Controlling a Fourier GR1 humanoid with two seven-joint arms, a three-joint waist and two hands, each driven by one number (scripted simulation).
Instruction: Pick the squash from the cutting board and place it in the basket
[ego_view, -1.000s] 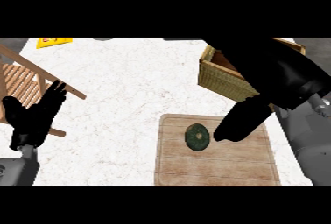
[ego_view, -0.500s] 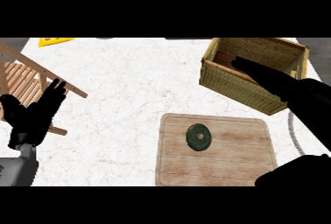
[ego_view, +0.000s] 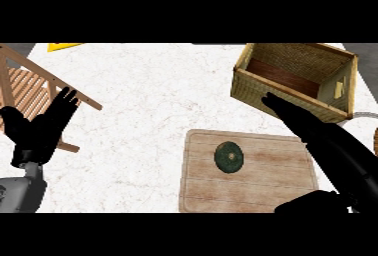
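Open left robot hand (ego_view: 40, 132) upright; right robot hand (ego_view: 319, 134) outstretched, straight-fingered.

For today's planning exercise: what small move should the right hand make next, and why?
Probably swing the right hand left and lower it over the squash. The squash lies untouched on the board, while the hand's straight fingers hold nothing and point at the basket wall, well off the squash.

Board (ego_view: 247, 187) corner — hidden by R hand (ego_view: 331, 146).
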